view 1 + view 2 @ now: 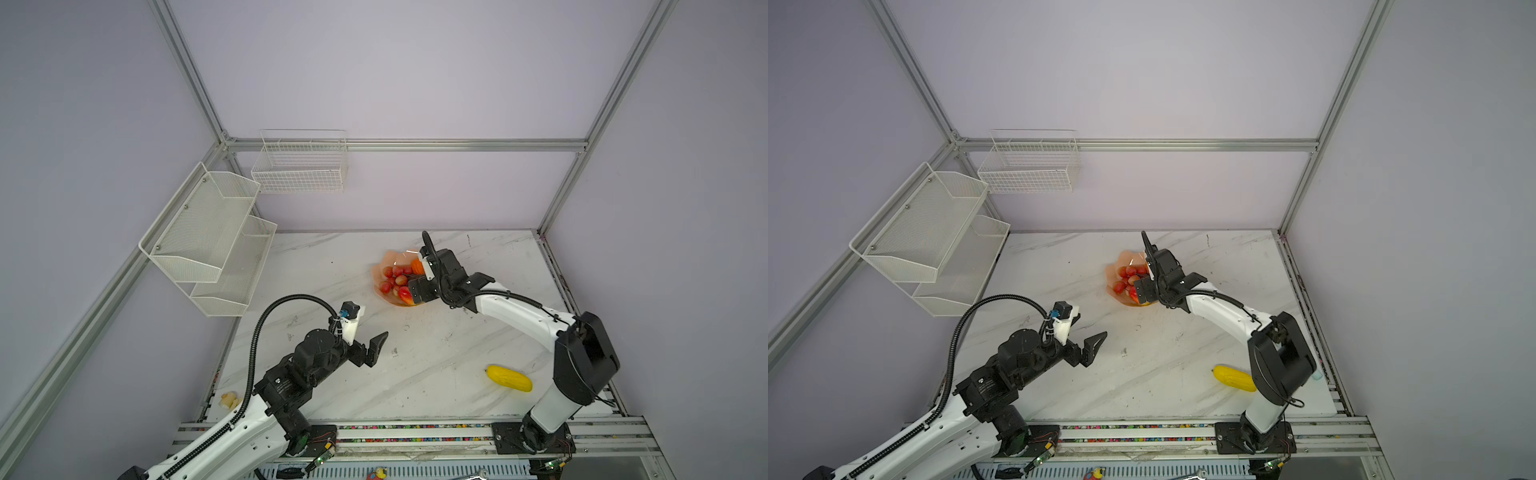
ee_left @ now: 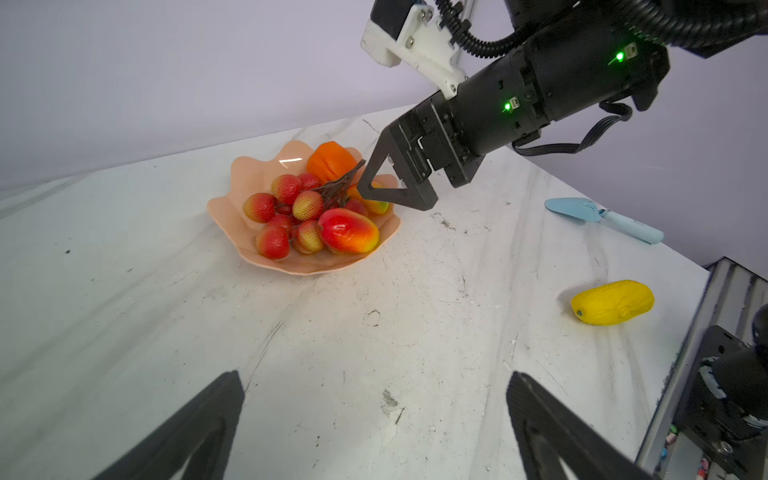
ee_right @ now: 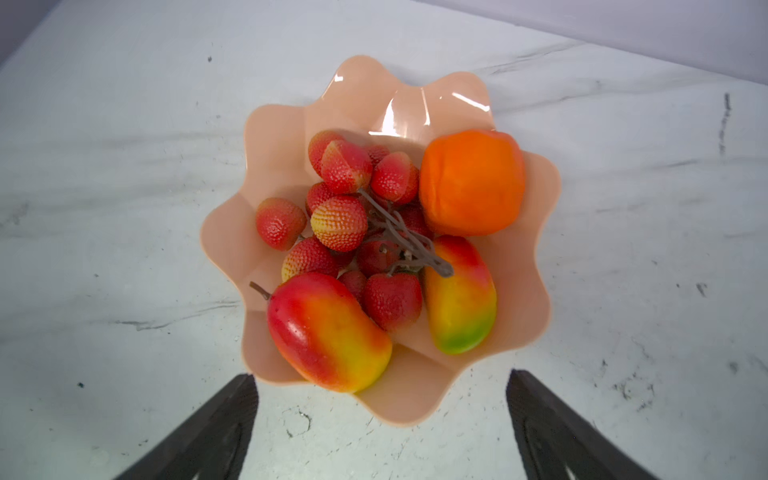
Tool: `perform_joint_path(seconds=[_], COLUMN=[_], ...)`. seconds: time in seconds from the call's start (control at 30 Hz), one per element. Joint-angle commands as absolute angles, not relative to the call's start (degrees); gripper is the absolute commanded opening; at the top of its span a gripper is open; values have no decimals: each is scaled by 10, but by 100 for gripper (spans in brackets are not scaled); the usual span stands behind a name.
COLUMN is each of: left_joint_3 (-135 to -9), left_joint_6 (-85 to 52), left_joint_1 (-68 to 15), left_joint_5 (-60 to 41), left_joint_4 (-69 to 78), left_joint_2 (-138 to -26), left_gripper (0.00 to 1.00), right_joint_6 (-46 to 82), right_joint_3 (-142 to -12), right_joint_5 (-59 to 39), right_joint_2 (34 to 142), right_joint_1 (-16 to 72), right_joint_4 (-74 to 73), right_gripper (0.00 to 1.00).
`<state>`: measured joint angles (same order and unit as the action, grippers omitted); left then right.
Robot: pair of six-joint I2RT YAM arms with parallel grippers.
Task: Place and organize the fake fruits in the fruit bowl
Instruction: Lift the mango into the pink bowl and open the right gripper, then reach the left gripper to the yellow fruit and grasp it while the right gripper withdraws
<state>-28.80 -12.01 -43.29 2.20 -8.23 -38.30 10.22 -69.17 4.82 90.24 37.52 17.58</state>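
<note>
The right pincer [image 3: 380,374] is hanging wide open just over the fruit bowl [image 3: 361,83], holding nothing. The bumpy yellow fruit [image 1: 509,378] is lying well behind it, near its arm.

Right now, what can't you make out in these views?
- Bowl, both top views: right arm covers its right part, hiding one mango.
- Yellow fruit: outside the right wrist view's frame.
- Blue scoop, top views: behind the arm, a sliver at most.
- Pale lump left of the table, a top view: too small to identify.
- Right fingers, left wrist view: one hides the other.
</note>
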Motion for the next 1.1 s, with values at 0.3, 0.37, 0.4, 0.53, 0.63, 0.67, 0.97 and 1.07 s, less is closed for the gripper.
perform_joint_path(seconds=[0.3,0.37,0.4,0.53,0.63,0.67,0.97,1.07], left_joint_3=[-488,-519,-538,-611,-654,-662,-756,-779], left_joint_6=[91,84,87,98,108,109,111,107], left_joint_1=[-625,-638,-646,-664,-670,-672,-678,-681], left_joint_5=[-154,-170,-171,-176,-199,-204,-258,-248], left_joint_4=[158,201,218,261,294,312,305,303], left_joint_2=[-862,-925,-955,-1050,-1110,-1126,-1231,-1259], left_gripper=[100,100,100,100,100,100,99,97], right_joint_6=[317,314,311,304,306,305,305,302], right_joint_3=[-631,-675,-691,-697,-680,-677,-669,-667], right_joint_5=[11,3,-2,-27,-30,-33,-47,-47], right_joint_2=[533,524,525,509,484,479,448,446], right_joint_1=[206,206,206,206,206,206,206,206], right_joint_4=[312,349,369,417,430,434,443,445], right_gripper=[97,97,97,97,97,97,97,97])
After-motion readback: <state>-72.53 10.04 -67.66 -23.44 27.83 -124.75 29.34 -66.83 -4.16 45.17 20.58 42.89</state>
